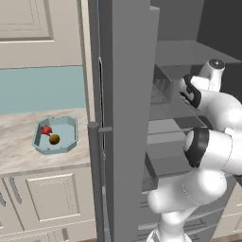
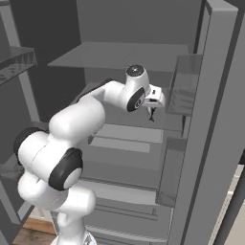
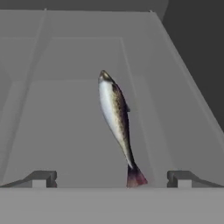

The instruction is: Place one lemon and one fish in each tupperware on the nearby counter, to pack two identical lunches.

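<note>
**Fish lined up between wide-open fingers**

The fish, silvery with brown speckles, lies on a grey fridge shelf, long axis running away from the camera, head far, reddish tail near. The end effector hovers over it, fingers spread apart, holding nothing. Over on the desk, the blue-grey tupperware has a lemon and a red fish inside.

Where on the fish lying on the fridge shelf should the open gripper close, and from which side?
Grip the fish across its thick mid-body, coming straight along the hand's line of sight. It lies lengthwise between the open gripper's fingertips, tail nearest, so the jaws would likely close on its flanks; the thin tail gives poorer hold.
</note>
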You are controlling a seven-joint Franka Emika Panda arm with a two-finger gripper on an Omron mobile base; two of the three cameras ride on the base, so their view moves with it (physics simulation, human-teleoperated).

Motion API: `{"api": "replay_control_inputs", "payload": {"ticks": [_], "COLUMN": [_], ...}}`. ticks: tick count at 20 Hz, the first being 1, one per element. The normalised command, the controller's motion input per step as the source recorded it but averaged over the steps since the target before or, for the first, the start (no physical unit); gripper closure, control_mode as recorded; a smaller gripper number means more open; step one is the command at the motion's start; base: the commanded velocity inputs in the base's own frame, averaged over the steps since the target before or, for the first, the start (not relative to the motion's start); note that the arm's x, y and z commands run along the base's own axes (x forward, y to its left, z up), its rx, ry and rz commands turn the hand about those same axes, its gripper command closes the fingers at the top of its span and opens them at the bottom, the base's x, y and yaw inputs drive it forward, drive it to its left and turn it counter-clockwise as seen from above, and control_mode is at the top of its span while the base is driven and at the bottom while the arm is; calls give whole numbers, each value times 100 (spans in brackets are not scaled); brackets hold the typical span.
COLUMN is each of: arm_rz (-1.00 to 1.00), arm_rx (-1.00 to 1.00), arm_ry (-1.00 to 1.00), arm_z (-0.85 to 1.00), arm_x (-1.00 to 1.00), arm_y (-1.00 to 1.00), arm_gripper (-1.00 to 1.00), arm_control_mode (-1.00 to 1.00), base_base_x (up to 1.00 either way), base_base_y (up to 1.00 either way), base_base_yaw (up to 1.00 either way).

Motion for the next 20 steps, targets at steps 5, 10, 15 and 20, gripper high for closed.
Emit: {"api": "replay_control_inputs", "payload": {"ticks": [5,10,15,20], "arm_rz": [0,0,0,0], "arm_rx": [0,0,0,1], "arm_ry": [0,-2,0,6], "arm_z": [-43,-34,-35,-42], "arm_x": [50,62,70,18], "arm_y": [-17,-5,0,0], "arm_gripper": [-100,-100,-100,-100], "arm_control_mode": [-100,-100,-100,-100], "base_base_x": [0,0,0,0], "base_base_y": [0,0,0,0], "base_base_yaw": [0,0,0,0]}}
